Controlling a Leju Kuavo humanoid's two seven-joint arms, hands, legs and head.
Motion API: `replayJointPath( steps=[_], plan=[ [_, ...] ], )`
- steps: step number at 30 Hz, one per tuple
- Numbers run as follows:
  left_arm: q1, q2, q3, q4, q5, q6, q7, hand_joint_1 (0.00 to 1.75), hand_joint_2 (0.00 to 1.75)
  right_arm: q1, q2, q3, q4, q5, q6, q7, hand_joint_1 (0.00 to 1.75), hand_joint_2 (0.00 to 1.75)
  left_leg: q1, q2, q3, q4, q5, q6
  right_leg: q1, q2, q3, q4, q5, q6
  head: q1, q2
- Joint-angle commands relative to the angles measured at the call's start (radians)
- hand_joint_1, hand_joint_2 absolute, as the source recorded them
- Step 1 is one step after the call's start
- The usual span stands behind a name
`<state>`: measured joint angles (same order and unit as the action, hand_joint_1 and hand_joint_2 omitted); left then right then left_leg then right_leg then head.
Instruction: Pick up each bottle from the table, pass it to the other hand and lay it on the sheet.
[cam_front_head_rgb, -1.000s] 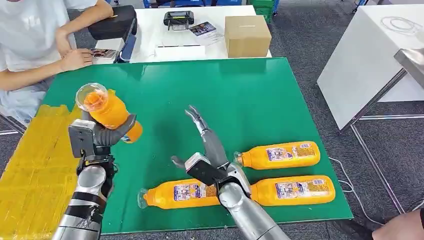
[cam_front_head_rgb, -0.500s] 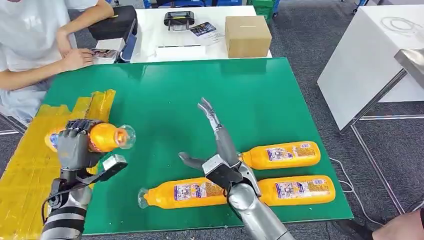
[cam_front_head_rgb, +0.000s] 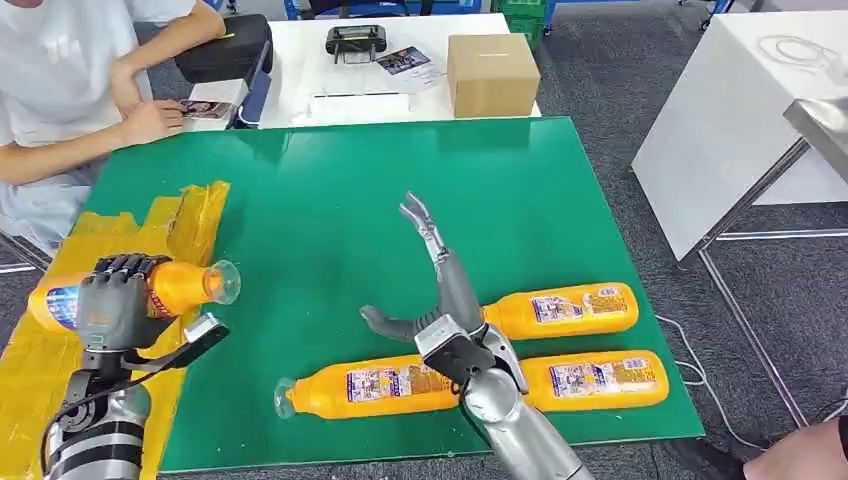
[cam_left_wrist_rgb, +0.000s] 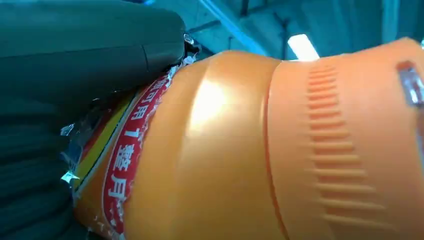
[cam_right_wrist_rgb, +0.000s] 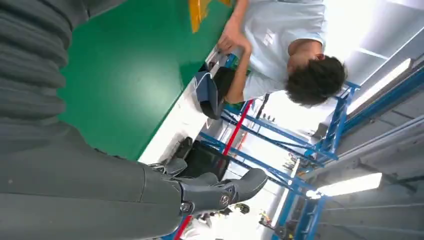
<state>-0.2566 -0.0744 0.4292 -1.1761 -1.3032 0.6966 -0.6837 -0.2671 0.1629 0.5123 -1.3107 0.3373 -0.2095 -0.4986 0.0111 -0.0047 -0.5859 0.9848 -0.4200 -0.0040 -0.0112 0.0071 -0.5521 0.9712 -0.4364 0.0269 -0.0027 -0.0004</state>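
My left hand (cam_front_head_rgb: 115, 300) grips an orange bottle (cam_front_head_rgb: 170, 288) lying sideways, its clear cap toward the table's middle, well above the yellow sheet (cam_front_head_rgb: 60, 370) at the table's left side. Up close the left wrist view has that bottle (cam_left_wrist_rgb: 260, 150) pressed against my left hand (cam_left_wrist_rgb: 75, 75). My right hand (cam_front_head_rgb: 440, 290) hovers open with its fingers stretched out over the green mat (cam_front_head_rgb: 330, 200). Three more orange bottles lie on the mat near the front edge: one (cam_front_head_rgb: 370, 387) below my right wrist, one (cam_front_head_rgb: 565, 309) to its right and one (cam_front_head_rgb: 590, 379) farther back.
A person (cam_front_head_rgb: 80, 70) sits at the far left corner with forearms on the table. Behind the mat a white table carries a cardboard box (cam_front_head_rgb: 490, 72), a black case (cam_front_head_rgb: 225, 45) and a small device (cam_front_head_rgb: 357, 40). Another white table (cam_front_head_rgb: 740, 110) stands to the right.
My left hand has swung the bottle from upright above the mat down to lying sideways, and carried it left over the yellow sheet. My right hand has drifted slightly right, still open.
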Motion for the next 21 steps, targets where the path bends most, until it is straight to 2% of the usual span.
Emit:
replayJointPath(
  steps=[1,6,7,10,15,19,21],
  plan=[
    [-0.033,0.275,-0.351,0.137,-0.268,0.002,0.552,1.75,1.75,-0.054,-0.045,0.092,0.001,-0.051,0.024,-0.007,0.00,1.75,0.001,-0.003,0.020,0.000,-0.006,-0.003,0.001,-0.002,0.021,0.000,-0.008,-0.002,-0.001,0.000],
    [-0.033,0.275,-0.351,0.137,-0.268,0.002,0.552,1.75,1.75,-0.054,-0.045,0.092,0.001,-0.051,0.024,-0.007,0.00,1.75,0.001,0.003,0.014,-0.001,-0.004,-0.004,0.001,0.002,0.012,0.000,-0.003,-0.005,0.000,0.000],
    [-0.074,0.337,-0.527,0.204,-0.268,0.002,0.692,1.75,1.75,-0.066,-0.043,0.103,0.015,-0.061,0.028,-0.008,0.00,1.75,0.001,0.002,0.014,-0.001,-0.004,-0.004,0.001,0.001,0.012,0.000,-0.003,-0.005,0.000,0.000],
    [-0.107,0.338,-0.554,0.263,-0.268,0.002,0.694,1.75,1.75,-0.072,-0.037,0.107,0.027,-0.069,0.035,-0.015,0.00,1.75,0.003,-0.007,0.014,0.000,-0.004,-0.004,0.003,-0.008,0.015,-0.001,-0.005,-0.005,0.000,0.000],
    [-0.186,0.357,-0.704,0.370,-0.268,0.002,0.735,1.75,1.75,-0.092,-0.031,0.127,0.051,-0.078,0.039,-0.013,0.00,1.75,0.003,-0.003,0.012,0.001,-0.004,-0.002,0.003,-0.005,0.014,0.000,-0.005,-0.005,0.000,0.000],
    [-0.214,0.344,-0.745,0.451,-0.268,0.002,0.736,1.75,1.75,-0.097,-0.029,0.135,0.057,-0.083,0.043,-0.008,0.00,1.75,0.002,-0.003,0.011,-0.001,-0.003,-0.003,0.002,-0.003,0.013,0.000,-0.004,-0.005,0.000,0.000],
    [-0.218,0.319,-0.702,0.486,-0.268,0.002,0.693,1.75,1.75,-0.096,-0.028,0.141,0.056,-0.083,0.045,-0.008,0.00,1.75,0.002,-0.003,0.012,-0.001,-0.003,-0.003,0.002,-0.003,0.013,0.000,-0.004,-0.005,0.000,0.000]
  ],
)
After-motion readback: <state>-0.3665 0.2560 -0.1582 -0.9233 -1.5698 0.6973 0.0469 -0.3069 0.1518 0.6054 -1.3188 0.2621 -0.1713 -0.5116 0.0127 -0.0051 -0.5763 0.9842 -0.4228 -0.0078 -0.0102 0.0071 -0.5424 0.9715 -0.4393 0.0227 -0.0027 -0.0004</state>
